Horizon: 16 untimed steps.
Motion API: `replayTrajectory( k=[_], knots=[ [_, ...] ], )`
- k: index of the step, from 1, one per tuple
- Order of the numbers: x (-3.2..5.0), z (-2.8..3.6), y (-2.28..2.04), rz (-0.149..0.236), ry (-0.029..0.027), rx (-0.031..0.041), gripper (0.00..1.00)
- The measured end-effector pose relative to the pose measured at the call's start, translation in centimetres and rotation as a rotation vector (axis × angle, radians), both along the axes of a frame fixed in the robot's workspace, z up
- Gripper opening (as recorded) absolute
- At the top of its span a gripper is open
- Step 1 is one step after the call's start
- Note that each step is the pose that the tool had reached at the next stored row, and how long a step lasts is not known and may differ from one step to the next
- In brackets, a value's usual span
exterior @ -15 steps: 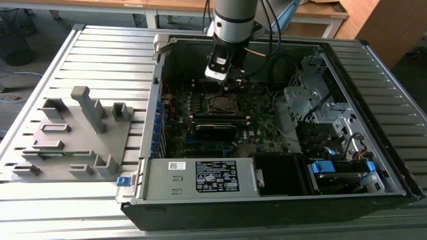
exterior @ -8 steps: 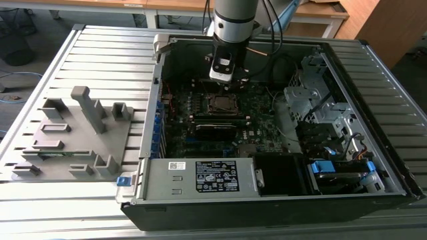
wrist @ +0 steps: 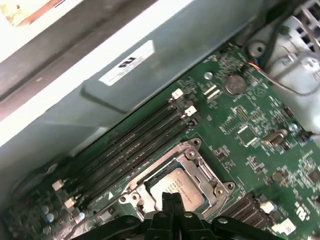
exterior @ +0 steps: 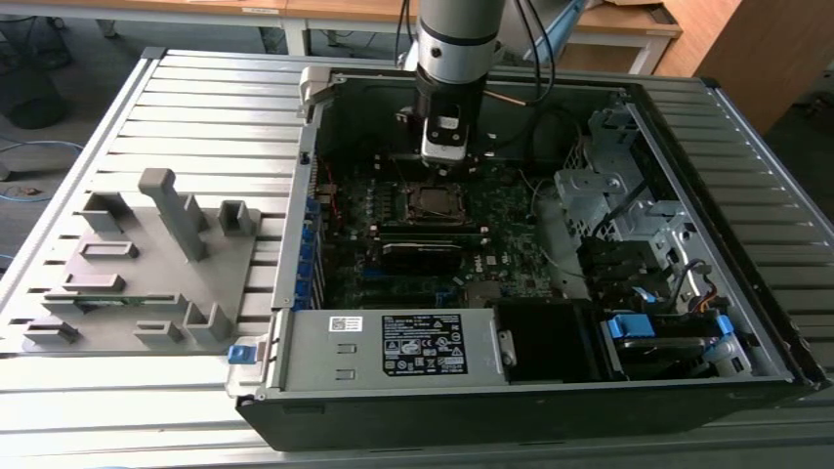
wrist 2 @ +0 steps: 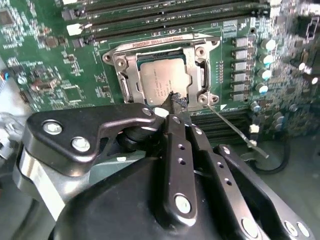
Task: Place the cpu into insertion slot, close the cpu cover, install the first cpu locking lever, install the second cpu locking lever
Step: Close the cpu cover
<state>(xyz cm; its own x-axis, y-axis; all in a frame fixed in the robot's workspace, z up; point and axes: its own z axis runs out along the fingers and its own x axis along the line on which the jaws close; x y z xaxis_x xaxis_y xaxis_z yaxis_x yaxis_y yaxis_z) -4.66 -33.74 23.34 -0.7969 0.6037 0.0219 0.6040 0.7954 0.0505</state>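
- We see the cpu (wrist 2: 162, 82) lying flat in the socket on the motherboard (wrist 2: 50, 75), metal top facing up. It is square, with no long axis, and its edges run parallel to the socket.
- Its top is dull grey with faint print.
- The silvery cpu cover (wrist 2: 196, 75) frames it.
- The gripper (wrist 2: 175, 102) has its fingers pressed together on nothing, tips just over the cpu's edge.

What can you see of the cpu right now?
The cpu is a small square chip with a dull grey metal top bearing faint print. It lies flat in the motherboard socket, framed by the silvery cpu cover. The shut gripper hangs over one edge; whether it touches cannot be told.
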Motion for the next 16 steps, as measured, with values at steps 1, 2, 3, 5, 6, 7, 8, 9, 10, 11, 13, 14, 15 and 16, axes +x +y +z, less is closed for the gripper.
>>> replayTrajectory(
  k=[1,2,3,5,6,7,8,9,10,11,13,14,15,16],
  knots=[
    [0.0,0.0,0.0,0.018,0.0,0.0,0.11],
    [0.0,-0.01,0.0,0.035,0.0,0.0,0.11],
    [0.0,-0.01,0.0,0.052,0.0,0.0001,0.11],
    [0.0,-0.02,0.0,0.086,0.0,0.0001,0.11],
    [0.0,-0.03,0.0,0.104,0.0,0.0001,0.11],
    [0.0,-0.03,0.0,0.121,0.0,0.0,0.11],
    [0.0,-0.03,0.0,0.138,0.0,0.0,0.11],
    [0.0,-0.03,0.0,0.154,0.0,0.0,0.11],
    [0.0,-0.04,0.0,0.17,0.0,0.0001,0.11],
    [0.0,-0.04,0.0,0.186,0.0,0.0001,0.11],
    [0.0,-0.05,0.0,0.219,0.0,0.0001,0.11],
    [0.0,-0.05,0.0,0.234,0.0,0.0001,0.11],
    [0.0,-0.05,0.0,0.249,0.0,0.0,0.11],
    [0.0,-0.05,0.0,0.264,0.0,0.0,0.11]
  ],
)
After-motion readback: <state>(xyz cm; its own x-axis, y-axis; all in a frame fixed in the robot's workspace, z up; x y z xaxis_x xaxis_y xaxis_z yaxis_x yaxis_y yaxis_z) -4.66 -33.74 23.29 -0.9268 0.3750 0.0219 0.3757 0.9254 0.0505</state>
